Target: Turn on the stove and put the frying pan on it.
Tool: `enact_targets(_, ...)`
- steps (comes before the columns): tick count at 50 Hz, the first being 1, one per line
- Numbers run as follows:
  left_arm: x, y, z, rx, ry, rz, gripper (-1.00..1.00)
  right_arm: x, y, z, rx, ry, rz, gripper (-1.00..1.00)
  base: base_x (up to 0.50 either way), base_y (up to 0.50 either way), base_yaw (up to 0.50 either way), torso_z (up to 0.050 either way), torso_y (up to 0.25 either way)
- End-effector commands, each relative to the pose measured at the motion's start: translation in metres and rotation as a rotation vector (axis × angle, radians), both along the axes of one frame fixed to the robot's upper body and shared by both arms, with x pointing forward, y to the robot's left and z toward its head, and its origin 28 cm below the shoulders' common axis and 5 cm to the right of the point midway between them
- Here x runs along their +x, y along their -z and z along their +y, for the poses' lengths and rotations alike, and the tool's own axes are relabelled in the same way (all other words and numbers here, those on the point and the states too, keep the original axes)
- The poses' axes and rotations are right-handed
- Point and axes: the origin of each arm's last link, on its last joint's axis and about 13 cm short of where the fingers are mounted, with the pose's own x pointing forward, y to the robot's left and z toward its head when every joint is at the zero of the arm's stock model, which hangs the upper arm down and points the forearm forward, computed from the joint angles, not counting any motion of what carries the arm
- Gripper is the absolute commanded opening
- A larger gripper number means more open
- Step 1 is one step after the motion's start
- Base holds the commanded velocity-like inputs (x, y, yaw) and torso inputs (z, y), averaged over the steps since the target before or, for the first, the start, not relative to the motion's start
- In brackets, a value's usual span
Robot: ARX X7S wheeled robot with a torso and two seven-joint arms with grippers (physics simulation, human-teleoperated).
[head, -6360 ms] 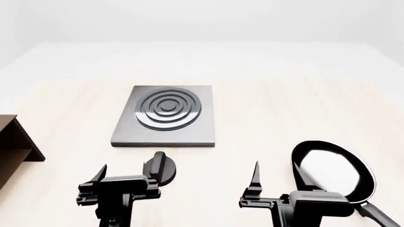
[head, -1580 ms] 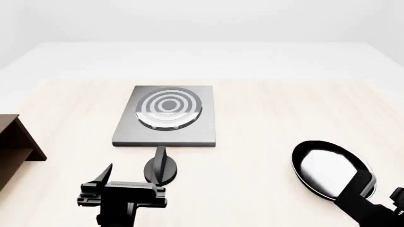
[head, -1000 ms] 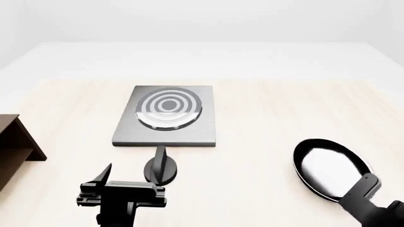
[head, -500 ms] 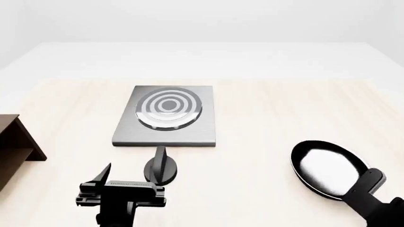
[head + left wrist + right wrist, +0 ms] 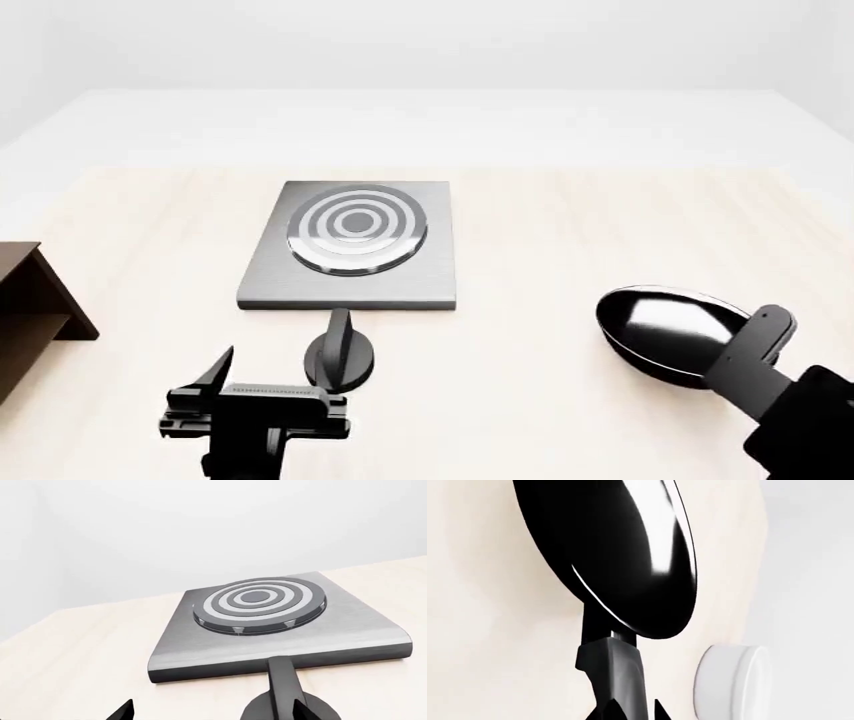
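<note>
The stove [image 5: 350, 245] is a dark-grey plate whose burner rings look light; it also shows in the left wrist view [image 5: 267, 625]. Its black knob [image 5: 339, 357] stands just in front of it, blade pointing at the stove. My left gripper [image 5: 274, 367] is open and empty beside the knob, its right fingertip close to it [image 5: 213, 716]. My right gripper [image 5: 750, 357] is shut on the handle of the frying pan [image 5: 663, 325], which is raised off the table and tilted. In the right wrist view the handle [image 5: 617, 670] runs between the fingertips [image 5: 630, 711].
A brown wooden shelf [image 5: 34, 310] stands at the table's left edge. A white round bowl [image 5: 730, 680] lies near the pan's handle in the right wrist view. Bare light wood [image 5: 534, 330] lies between the stove and the pan.
The knob has been turned and the burner rings have gone from dark to light. In the last second my right gripper has lifted the pan, tilted it and moved it slightly left.
</note>
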Motion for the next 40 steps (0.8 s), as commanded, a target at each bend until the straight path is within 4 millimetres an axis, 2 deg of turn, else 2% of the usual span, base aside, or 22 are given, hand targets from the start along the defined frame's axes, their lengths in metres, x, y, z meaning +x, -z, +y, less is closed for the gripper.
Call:
enact_targets(1, 0.001, 0.000, 0.000, -0.011, 0.007, -0.004, 1.00, 0.019, -0.029, 0.016, 0.002, -0.074, -0.090, -1.00, 0.00, 0.00, 0.00, 0.000, 0.000)
enact_targets(24, 0.002, 0.001, 0.001, -0.013, 0.007, -0.001, 1.00, 0.028, -0.061, 0.028, 0.001, -0.116, -0.225, -1.00, 0.00, 0.00, 0.00, 0.000, 0.001)
enact_targets(40, 0.002, 0.001, 0.001, -0.015, 0.005, -0.002, 1.00, 0.042, -0.069, 0.036, 0.059, -0.131, -0.368, -1.00, 0.00, 0.00, 0.00, 0.000, 0.001)
